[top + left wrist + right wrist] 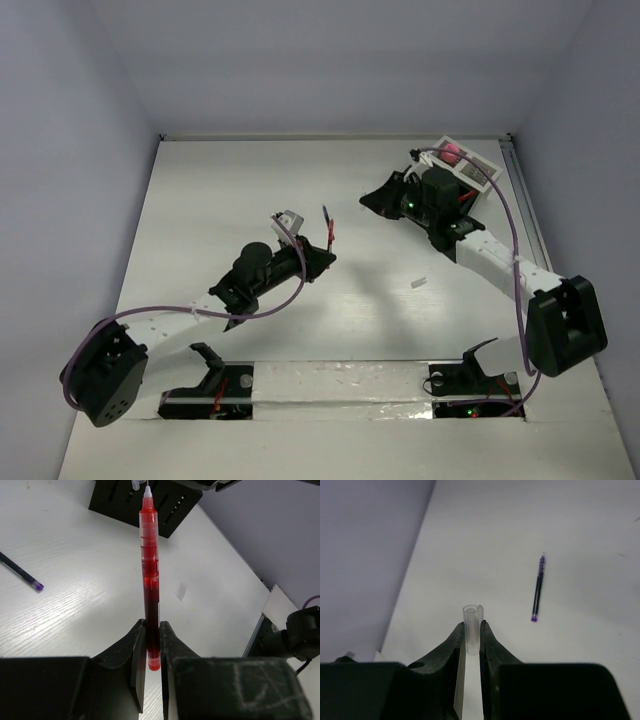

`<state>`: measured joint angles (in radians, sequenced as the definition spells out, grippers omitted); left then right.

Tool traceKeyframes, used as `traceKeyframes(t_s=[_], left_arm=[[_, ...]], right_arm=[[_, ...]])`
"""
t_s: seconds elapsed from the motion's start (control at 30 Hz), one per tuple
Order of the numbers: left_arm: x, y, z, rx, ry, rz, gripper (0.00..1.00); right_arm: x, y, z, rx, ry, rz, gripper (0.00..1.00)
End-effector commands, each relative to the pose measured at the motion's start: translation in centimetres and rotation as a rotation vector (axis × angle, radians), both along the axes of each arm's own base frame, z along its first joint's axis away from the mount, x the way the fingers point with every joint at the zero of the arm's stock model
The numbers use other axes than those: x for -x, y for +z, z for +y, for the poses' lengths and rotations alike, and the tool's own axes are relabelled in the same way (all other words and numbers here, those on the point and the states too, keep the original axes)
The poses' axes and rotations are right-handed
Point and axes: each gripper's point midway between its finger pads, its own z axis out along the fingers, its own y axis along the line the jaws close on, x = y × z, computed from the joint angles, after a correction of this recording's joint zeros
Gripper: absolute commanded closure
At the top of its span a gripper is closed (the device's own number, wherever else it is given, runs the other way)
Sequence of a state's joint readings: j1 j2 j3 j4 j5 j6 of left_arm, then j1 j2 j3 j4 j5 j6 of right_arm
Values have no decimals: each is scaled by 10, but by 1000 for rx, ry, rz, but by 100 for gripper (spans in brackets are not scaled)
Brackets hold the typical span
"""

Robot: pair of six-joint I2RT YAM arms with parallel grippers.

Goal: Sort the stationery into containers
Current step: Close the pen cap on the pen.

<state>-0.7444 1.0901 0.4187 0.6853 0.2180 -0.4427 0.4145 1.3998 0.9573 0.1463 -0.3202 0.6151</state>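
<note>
Red pen (149, 570): tip bare, standing upright in the left pincer (153, 630), whose jaws are clamped on its lower barrel above the white table (75, 610).
Clear cap (472, 616): pinched upright in the closed right pincer (472, 629).
Dark blue pen (537, 587): lying flat on the table, apart from both arms.
Organizer (478, 170): far right corner of the table, pink-capped bottle (450, 154) inside; compartment unclear.
Small white scrap (419, 283): on the table between the arms.
</note>
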Motion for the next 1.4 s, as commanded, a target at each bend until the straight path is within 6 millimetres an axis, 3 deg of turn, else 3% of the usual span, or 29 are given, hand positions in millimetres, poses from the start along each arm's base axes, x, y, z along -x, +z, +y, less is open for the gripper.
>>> traceKeyframes(t_s=[0.0, 0.27, 0.63, 1.37], left_arm=[[4, 15, -13, 66, -69, -30, 100], [8, 16, -16, 74, -99, -35, 100], [7, 15, -15, 65, -90, -35, 100], [1, 20, -5, 59, -28, -55, 100]], right_arm=[[10, 48, 13, -238, 23, -108, 100], [34, 74, 35, -356, 106, -224, 100], [50, 84, 65, -346, 208, -293, 100], [58, 81, 63, -286, 204, -322, 100]])
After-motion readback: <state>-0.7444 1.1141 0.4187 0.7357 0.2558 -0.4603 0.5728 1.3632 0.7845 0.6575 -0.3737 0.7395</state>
